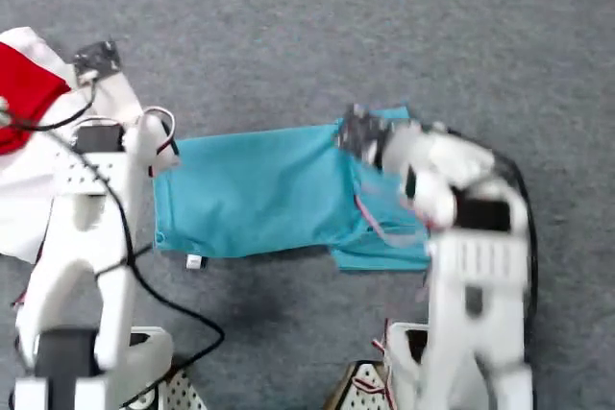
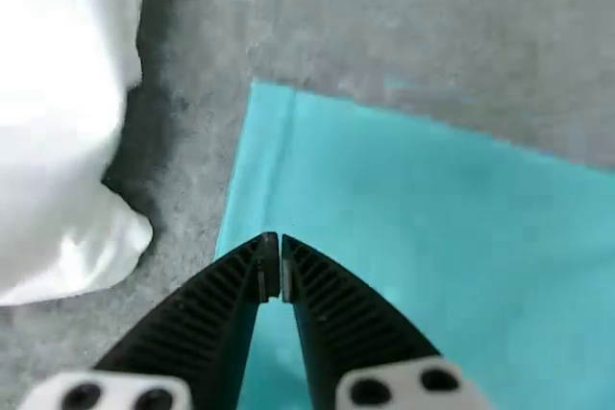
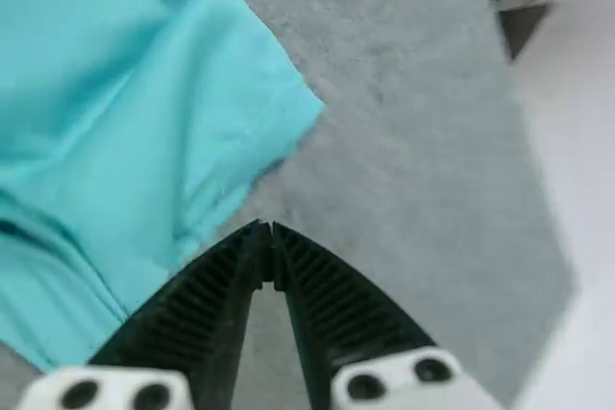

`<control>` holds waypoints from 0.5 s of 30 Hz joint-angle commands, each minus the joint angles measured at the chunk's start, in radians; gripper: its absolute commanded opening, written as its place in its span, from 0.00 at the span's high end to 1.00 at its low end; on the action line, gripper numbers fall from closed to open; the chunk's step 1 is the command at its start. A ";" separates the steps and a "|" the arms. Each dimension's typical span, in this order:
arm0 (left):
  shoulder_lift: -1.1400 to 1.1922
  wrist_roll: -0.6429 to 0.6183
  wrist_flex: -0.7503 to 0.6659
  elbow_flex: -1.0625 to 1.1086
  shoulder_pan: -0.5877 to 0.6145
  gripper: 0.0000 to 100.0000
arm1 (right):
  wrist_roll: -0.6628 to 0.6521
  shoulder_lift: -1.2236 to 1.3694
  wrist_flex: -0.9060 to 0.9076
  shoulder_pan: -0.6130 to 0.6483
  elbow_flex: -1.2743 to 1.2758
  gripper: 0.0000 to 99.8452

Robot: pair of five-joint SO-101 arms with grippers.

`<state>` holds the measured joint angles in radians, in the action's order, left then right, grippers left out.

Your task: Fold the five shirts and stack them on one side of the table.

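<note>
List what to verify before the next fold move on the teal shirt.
1. Left gripper empty: ok. It is shut with no cloth between the fingers, above the teal shirt near its edge.
2. Right gripper empty: ok. It is shut, over the bare table beside the shirt.
3. Grippers open for a grasp: not ok. Both are shut.
4. Shirt lying flat: not ok. The end under the right arm is layered and creased.
5. Shirt clear of the white garment: ok. A strip of table shows between them.
6. Shirt's far edge under the right arm: cannot tell, the arm hides it.
</note>
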<state>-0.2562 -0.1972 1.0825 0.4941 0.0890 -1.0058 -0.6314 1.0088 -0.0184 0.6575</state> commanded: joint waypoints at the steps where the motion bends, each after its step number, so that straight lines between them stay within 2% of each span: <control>1: 0.139 -0.009 -0.029 -0.063 -0.006 0.98 | 0.074 0.305 -0.023 0.028 -0.206 0.99; 5: 0.317 -0.011 -0.078 -0.153 -0.003 0.98 | 0.137 0.584 -0.023 0.038 -0.386 0.99; 15: 0.668 -0.003 -0.077 -0.446 0.049 0.98 | 0.207 1.132 -0.011 -0.008 -0.812 0.99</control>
<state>0.3606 -0.2002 1.0150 0.1473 0.1074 -0.8232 0.4104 1.0042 0.0046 -0.0161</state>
